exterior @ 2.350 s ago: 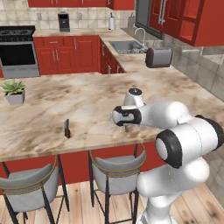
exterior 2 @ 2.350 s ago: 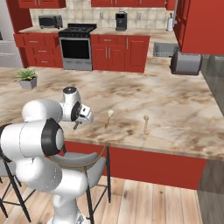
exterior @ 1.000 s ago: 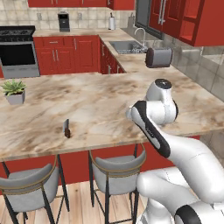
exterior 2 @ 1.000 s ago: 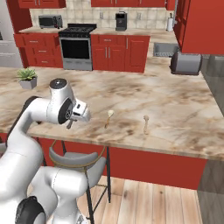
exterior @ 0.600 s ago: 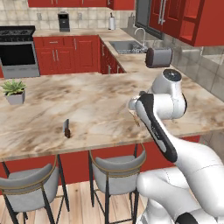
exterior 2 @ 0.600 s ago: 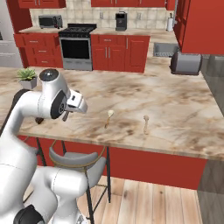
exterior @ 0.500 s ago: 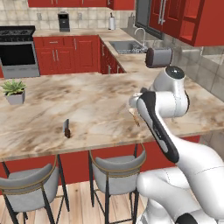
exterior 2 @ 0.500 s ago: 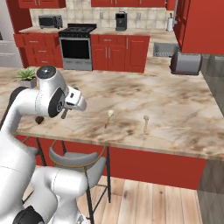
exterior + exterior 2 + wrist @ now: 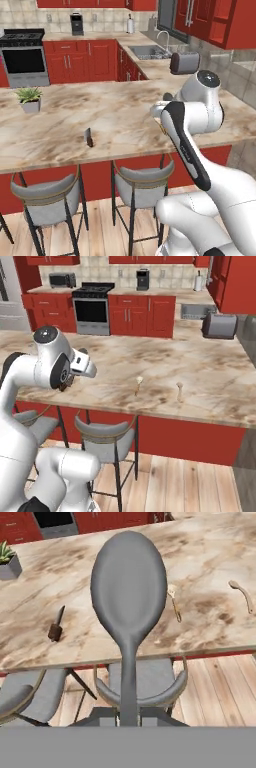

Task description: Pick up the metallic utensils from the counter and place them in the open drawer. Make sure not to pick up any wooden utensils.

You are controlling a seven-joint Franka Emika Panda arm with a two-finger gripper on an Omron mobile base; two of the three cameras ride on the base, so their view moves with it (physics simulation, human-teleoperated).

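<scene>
Utensils, metal: two. One grey spoon (image 9: 128, 597), raised off the counter (image 9: 125, 107); one knife (image 9: 88, 137) with a dark handle, lying near the counter's front edge.

Utensils, wooden: two. One (image 9: 138, 385) just in from the front edge; one (image 9: 179, 391) further along the same edge, well apart from the first.

Potted plants: one (image 9: 29, 98), toward the counter's far end.

Toasters: one (image 9: 219, 325), at the counter's back corner.

Stools: three (image 9: 141, 185) (image 9: 49, 194), below the front edge.
</scene>
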